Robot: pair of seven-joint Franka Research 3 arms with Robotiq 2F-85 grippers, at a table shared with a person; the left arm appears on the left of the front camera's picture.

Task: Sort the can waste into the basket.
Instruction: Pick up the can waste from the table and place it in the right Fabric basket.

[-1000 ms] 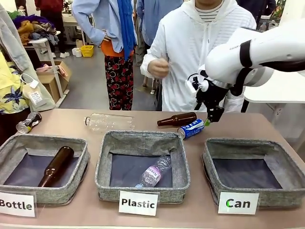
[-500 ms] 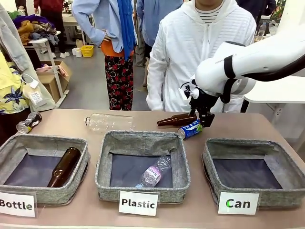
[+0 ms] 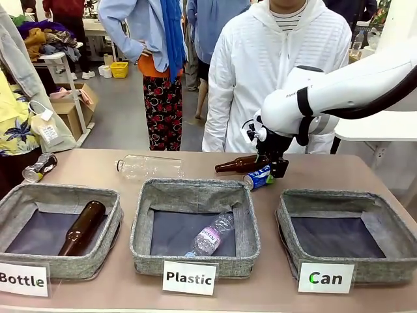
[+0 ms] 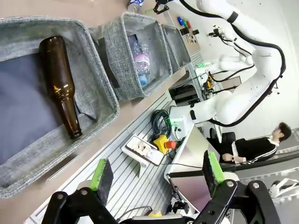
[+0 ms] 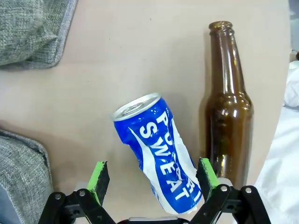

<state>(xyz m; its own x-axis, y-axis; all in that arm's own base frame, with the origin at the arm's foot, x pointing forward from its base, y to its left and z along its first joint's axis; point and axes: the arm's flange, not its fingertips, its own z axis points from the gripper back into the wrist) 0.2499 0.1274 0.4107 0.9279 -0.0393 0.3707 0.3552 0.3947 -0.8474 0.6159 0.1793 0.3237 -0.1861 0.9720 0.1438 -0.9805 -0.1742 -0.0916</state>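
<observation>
Right tool (image 5: 152,178) lower, astride blue can (image 5: 161,149)

Bottle bin (image 3: 19,195), left: brown bottle (image 3: 79,228) lying inside, neck toward the near edge. Plastic bin (image 3: 189,190), middle: clear bottle (image 3: 212,236) with a pink label lying inside. On the table (image 3: 85,173) behind the bins: second clear bottle (image 3: 148,166) on its side, second brown bottle (image 3: 241,163) on its side, neck pointing left. Person in white jacket (image 3: 260,59) at the far edge.
</observation>
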